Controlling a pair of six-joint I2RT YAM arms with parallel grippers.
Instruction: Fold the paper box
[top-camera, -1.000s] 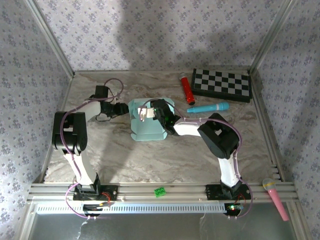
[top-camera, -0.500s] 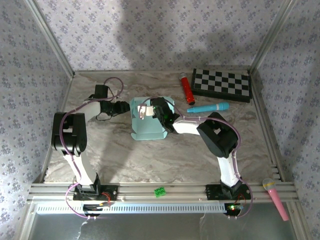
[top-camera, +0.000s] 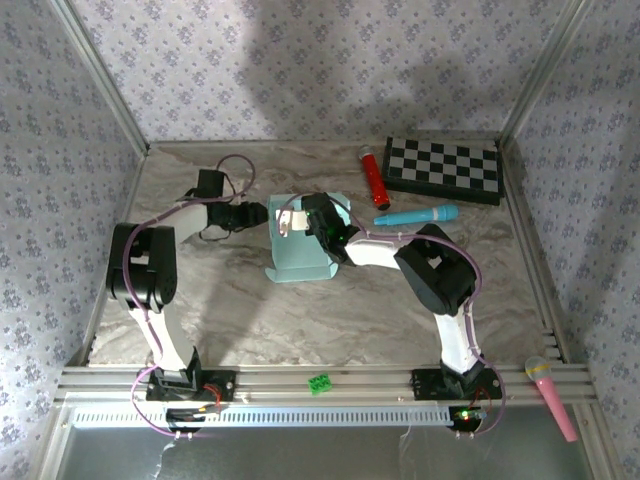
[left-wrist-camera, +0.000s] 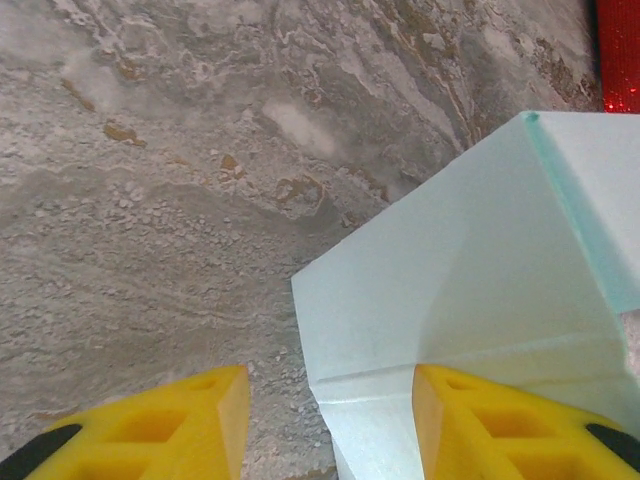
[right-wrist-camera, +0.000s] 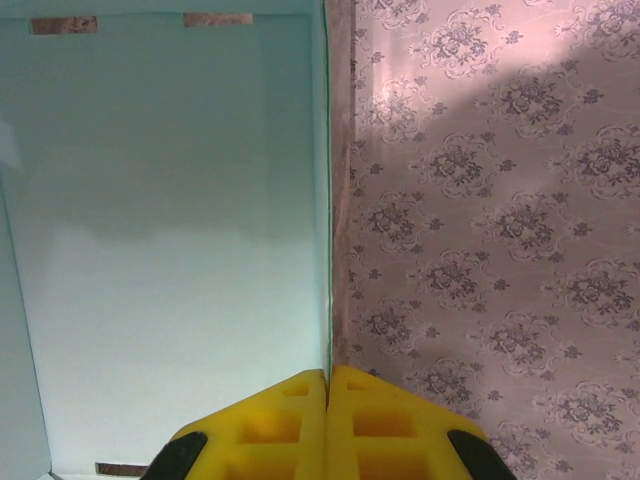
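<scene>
Right claw clenched on panel edge of pale mint-green thin-card paper box, likely steadying it. Left claw released, side flap just ahead, seemingly poised to fold.

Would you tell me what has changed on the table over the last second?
The left end effector advanced rightward to the left edge of the paper box, jaws open, and the box shifted slightly right. The right end effector stays shut on its wall; the checkerboard has not moved.
</scene>
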